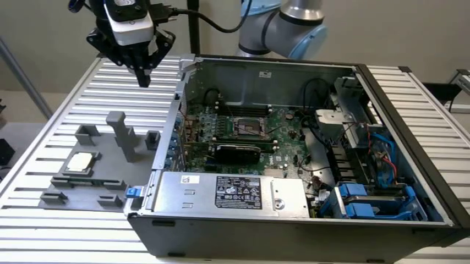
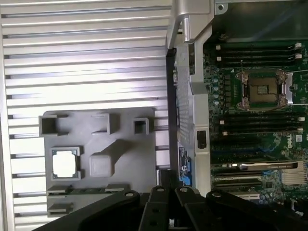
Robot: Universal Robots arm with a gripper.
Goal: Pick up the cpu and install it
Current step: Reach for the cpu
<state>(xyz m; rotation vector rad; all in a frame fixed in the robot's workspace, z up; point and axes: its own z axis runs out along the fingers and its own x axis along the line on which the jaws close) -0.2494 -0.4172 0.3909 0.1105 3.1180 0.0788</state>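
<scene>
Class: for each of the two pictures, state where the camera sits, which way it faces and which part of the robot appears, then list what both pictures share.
Exterior view: off the arm, raised, looking down at an angle over the open computer case and slatted table; shows the arm and the gripper, shut and empty.
Wrist view: on the wrist, facing down onto the table past the gripper.
Shared: the cpu in the grey fixture, the motherboard socket, the case.

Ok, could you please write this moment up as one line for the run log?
stage: cpu not yet picked | gripper: shut, empty, high over the slatted table | cpu: lying in grey fixture, untouched | socket: empty
</scene>
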